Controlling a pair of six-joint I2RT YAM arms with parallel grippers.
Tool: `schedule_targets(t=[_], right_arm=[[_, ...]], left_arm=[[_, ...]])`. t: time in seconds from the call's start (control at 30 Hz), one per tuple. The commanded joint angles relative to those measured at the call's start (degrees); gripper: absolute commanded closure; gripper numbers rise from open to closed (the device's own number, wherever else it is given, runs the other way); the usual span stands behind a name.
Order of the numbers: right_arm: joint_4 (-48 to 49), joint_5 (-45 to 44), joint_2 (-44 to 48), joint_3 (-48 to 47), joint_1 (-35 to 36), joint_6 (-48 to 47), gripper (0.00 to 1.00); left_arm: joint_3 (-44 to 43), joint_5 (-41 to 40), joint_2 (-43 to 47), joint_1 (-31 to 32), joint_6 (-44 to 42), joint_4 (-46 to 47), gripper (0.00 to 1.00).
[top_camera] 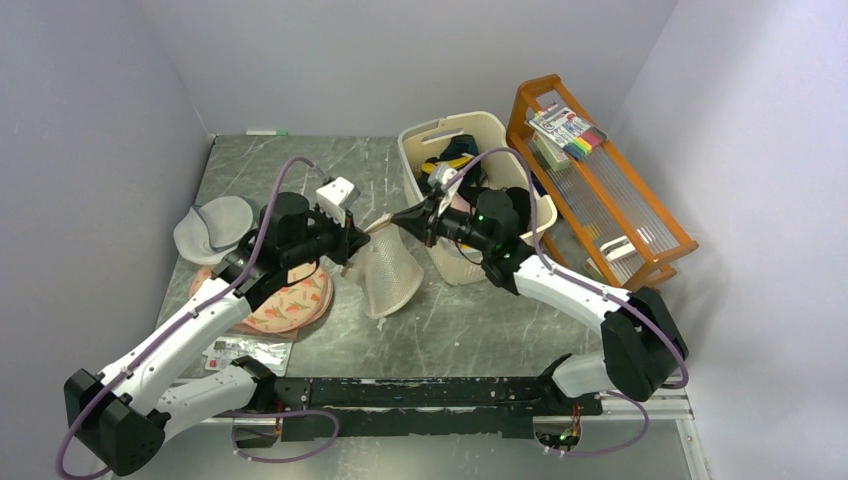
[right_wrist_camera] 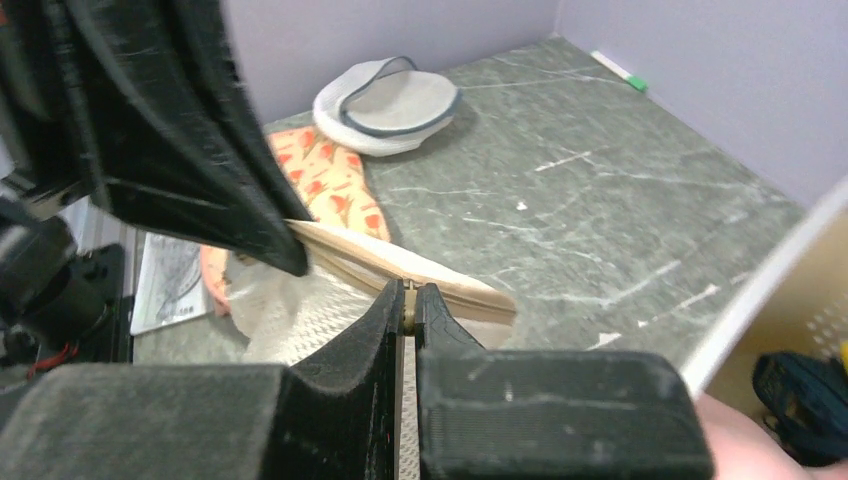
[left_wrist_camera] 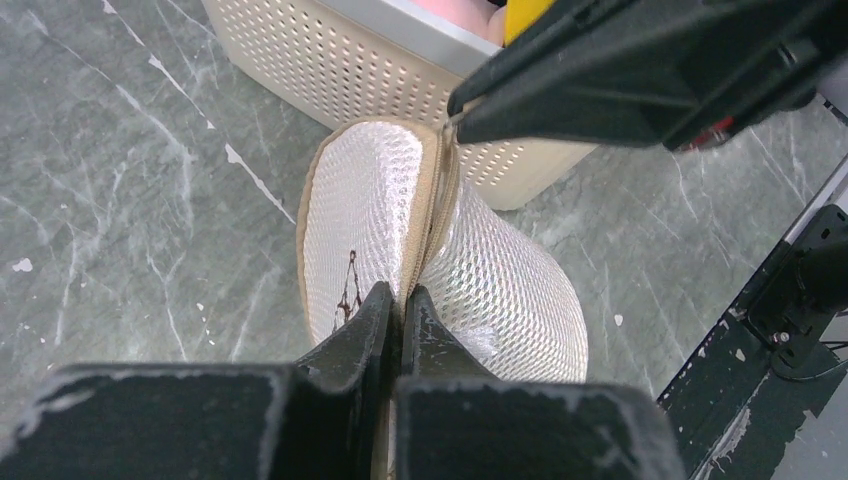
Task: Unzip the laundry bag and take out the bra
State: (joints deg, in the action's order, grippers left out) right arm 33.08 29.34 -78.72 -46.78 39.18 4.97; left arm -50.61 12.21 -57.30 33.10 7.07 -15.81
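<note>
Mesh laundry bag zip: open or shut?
Looks shut: on the cream-white mesh laundry bag, tan zip edges lie together between left gripper and right gripper; no gap shows.

Left fingers (left_wrist_camera: 362, 330) and right fingers (right_wrist_camera: 380, 335) are both pinched closed, tips pointing toward each other.

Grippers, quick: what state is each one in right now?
Left gripper: closed, pinching the laundry bag at its tan rim.
Right gripper: closed, pinching the same bag's rim further along.

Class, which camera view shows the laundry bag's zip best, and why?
Left wrist: the zip runs clearly along the laundry bag, close up. Right wrist shows a short stretch; top external shows mostly the bag's mesh side.
</note>
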Motion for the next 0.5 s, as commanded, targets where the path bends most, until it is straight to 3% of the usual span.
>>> schedule_targets(t=[0.0,0.3,0.37,0.47], right_arm=[[3.7,-1.0,-0.6,0.7,-5.9,8.3,1.0],[15.4,7.9,-2.0,3.6,-12.5,19.6,1.0],[17.5,11.1,-2.0,3.3,-12.3,19.3,1.0],[18.7,13.9,-2.4,2.6,-11.8,19.8,1.0]], left_arm=[[-0.6,-2.8,1.3,-0.4,-0.5,0.8,0.93],[-0.8,-2.1,0.4,-0.5,-1.2,0.6,0.93],[-0.7,-0.7,0.5,-0.4,-1.5,0.9,0.83],[-0.5,2.1,0.9,-0.4,-1.8,1.6,0.56]])
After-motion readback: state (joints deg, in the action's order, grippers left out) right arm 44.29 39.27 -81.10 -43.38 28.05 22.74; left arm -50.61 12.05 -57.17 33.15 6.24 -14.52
